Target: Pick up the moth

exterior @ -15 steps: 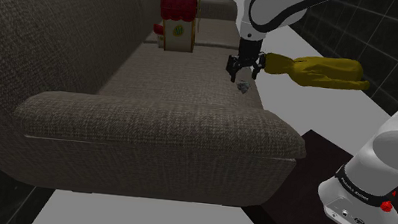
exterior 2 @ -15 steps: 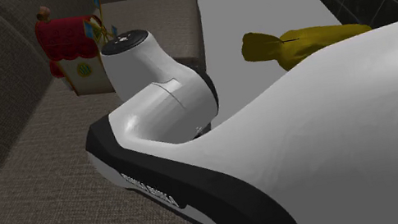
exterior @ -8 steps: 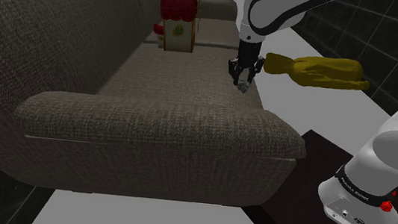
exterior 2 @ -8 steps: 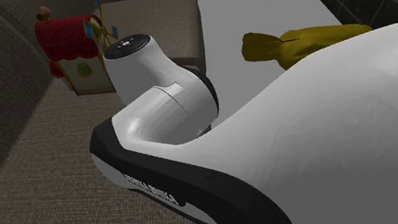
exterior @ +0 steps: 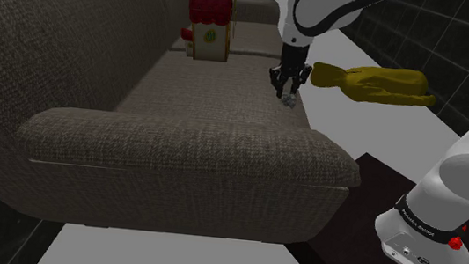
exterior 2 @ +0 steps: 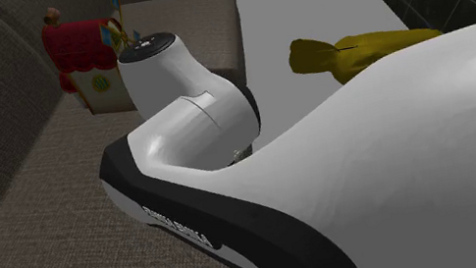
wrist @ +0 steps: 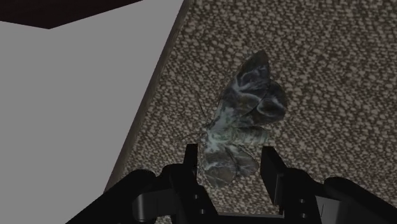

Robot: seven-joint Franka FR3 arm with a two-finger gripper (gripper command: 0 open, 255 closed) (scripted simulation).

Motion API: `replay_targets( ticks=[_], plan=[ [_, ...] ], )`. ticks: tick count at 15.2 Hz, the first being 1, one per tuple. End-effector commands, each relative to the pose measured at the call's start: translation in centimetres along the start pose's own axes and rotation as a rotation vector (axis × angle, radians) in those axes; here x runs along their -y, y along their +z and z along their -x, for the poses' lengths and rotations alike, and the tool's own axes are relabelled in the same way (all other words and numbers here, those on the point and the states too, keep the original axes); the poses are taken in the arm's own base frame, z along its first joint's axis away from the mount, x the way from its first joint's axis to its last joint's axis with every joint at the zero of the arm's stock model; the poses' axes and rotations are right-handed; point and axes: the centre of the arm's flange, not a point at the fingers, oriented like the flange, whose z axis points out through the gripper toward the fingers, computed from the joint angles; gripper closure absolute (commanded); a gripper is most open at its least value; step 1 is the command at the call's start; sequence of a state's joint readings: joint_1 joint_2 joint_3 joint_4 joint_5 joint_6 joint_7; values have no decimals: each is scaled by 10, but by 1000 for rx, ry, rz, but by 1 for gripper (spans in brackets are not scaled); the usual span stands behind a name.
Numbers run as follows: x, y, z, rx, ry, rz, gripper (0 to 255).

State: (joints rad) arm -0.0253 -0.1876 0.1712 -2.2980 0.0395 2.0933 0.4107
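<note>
Nearest the stand (exterior: 377, 178), the brown sofa's padded armrest (exterior: 187, 149) lies across the shoulder view, and beyond it stretches the seat (exterior: 201, 93) in coarse woven fabric. Close to the seat's open front edge, where the cushion drops to the grey floor (wrist: 76, 95), the moth (wrist: 245, 118) lies flat on the weave, mottled grey and white, with its wings half spread. The gripper (wrist: 230, 167) hangs over it, and its black fingers (wrist: 272, 168) stand open on either side of the moth's nearer wings, so I judge it merely framing the moth rather than clamped on it. Whether the moth is clear of the fabric cannot be told. By its look the moth should be very light, thin and fragile, with wings that would crumple under a hard squeeze and little thickness to grip. The sounder hold is probably across the body and wing roots, low by the fabric and with gentle pressure, since wing tips alone may fold and slip out. A slow, straight lift seems wise, as the rough weave could snag an edge. Farther along, at the seat's far end, stands a red-roofed toy house (exterior: 208, 25), well apart from the moth. Past the front edge, a lumpy yellow thing (exterior: 379, 83) lies on the floor.
</note>
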Motion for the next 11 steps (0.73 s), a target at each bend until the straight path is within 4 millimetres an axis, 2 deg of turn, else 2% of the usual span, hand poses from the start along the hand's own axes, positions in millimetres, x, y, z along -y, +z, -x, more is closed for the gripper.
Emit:
replay_targets(
  ticks=[1, 11],
  plan=[
    [-1, -8, 0, 4, 1, 2, 255],
    [-1, -61, 1, 4, 1, 2, 255]
  ],
)
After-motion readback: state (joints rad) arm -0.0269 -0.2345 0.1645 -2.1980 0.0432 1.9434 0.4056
